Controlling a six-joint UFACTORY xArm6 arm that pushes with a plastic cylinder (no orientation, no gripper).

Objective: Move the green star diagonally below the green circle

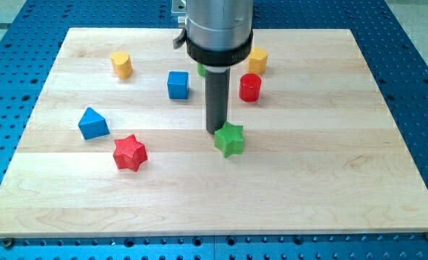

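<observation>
Your tip (217, 131) (a bare rod, no jaws to open or close) touches the green star (229, 139) at its 11 o'clock.

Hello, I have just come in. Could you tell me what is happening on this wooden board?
A robot arm pushes blocks with a dark rod. My tip is against the top-left edge of the green star, near the board's middle. Only a sliver of another green block shows behind the arm, so its shape is unclear. Around them lie a red cylinder, a blue cube, a red star, a blue triangular block and two yellow blocks.
</observation>
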